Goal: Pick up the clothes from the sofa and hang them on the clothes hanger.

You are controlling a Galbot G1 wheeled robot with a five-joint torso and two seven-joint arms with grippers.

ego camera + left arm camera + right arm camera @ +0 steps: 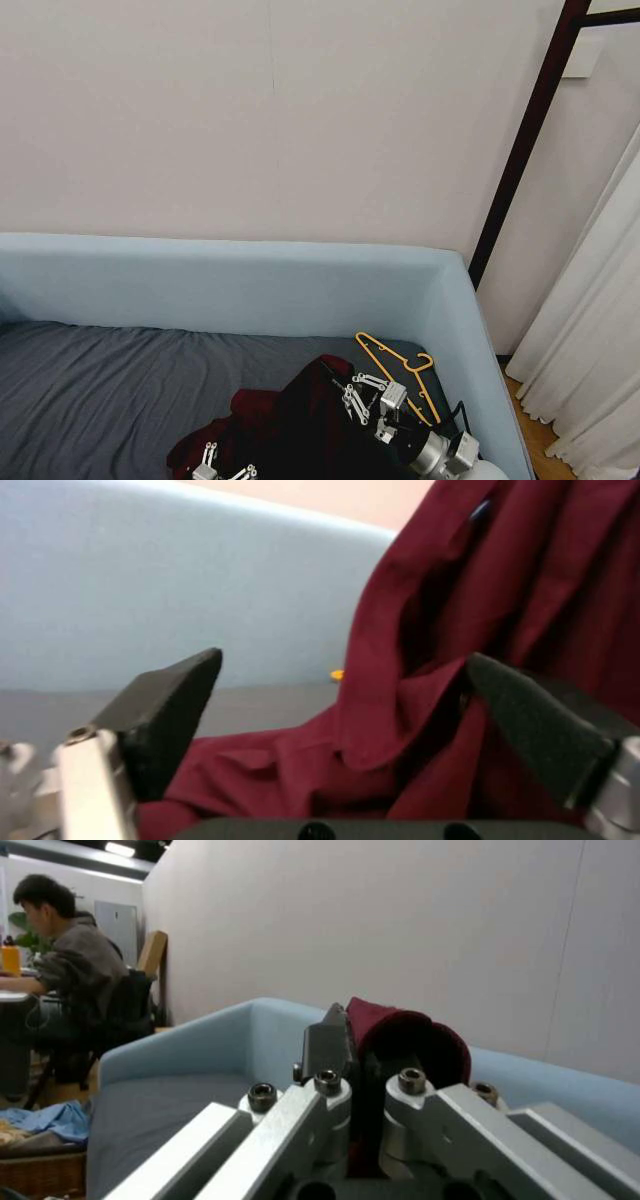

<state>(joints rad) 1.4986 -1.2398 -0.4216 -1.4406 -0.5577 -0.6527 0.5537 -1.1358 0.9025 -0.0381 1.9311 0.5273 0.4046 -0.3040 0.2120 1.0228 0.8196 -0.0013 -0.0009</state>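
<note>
A dark red garment lies bunched on the sofa seat near its right end and is partly lifted. My right gripper is shut on a fold of the garment, which bulges out between the closed fingers. My left gripper is low at the garment's near edge. Its black fingers stand wide open, and the red cloth hangs just beyond and between them. An orange clothes hanger lies flat on the seat behind the right gripper, by the sofa's right arm.
The sofa has a light blue backrest and a grey seat. A dark pole rises beside the sofa's right arm, with white curtains to its right. Blue cloth lies in a brown basket past the sofa's far end.
</note>
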